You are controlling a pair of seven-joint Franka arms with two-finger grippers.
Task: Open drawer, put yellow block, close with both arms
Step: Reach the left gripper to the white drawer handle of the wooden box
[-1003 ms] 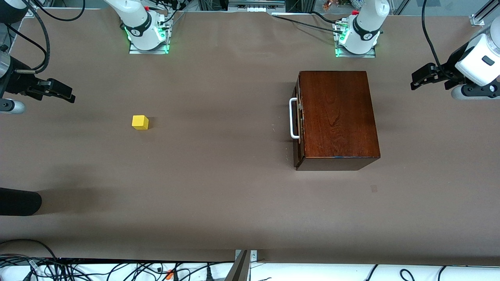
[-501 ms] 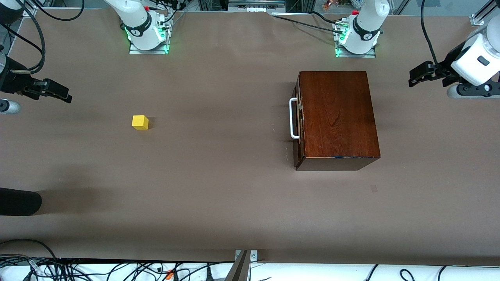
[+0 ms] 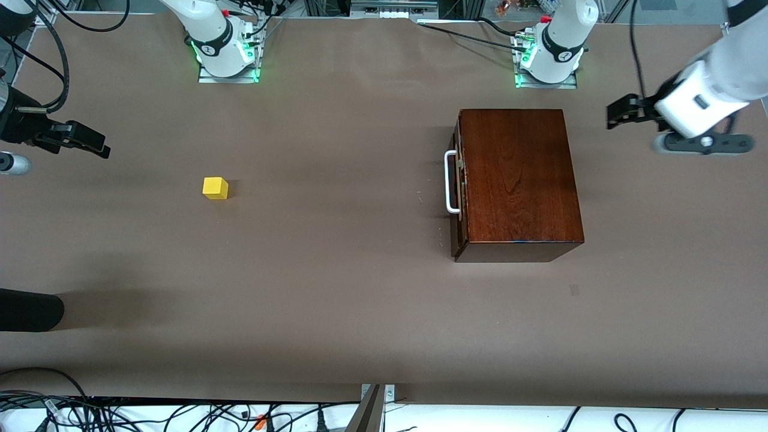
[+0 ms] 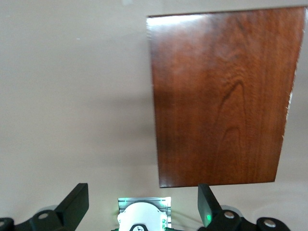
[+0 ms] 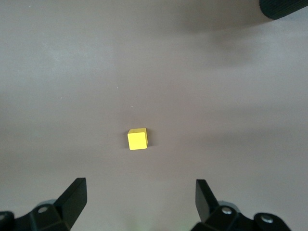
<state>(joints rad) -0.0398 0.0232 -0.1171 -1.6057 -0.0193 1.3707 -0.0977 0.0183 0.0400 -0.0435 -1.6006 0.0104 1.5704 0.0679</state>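
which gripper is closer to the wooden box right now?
The left gripper, open in the air beside the wooden box at the left arm's end. The right gripper, also open, hangs at the table's right-arm end, nearer the yellow block.

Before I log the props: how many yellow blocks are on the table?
1. The yellow block sits on the bare table toward the right arm's end, well apart from the wooden box. The box's drawer is shut, so anything inside would be hidden.

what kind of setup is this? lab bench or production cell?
Most likely a robotics lab bench: two arms bolted on green-lit bases along a paper-covered table, loose cables at its edge, and only test props out, a yellow block and a wooden box.
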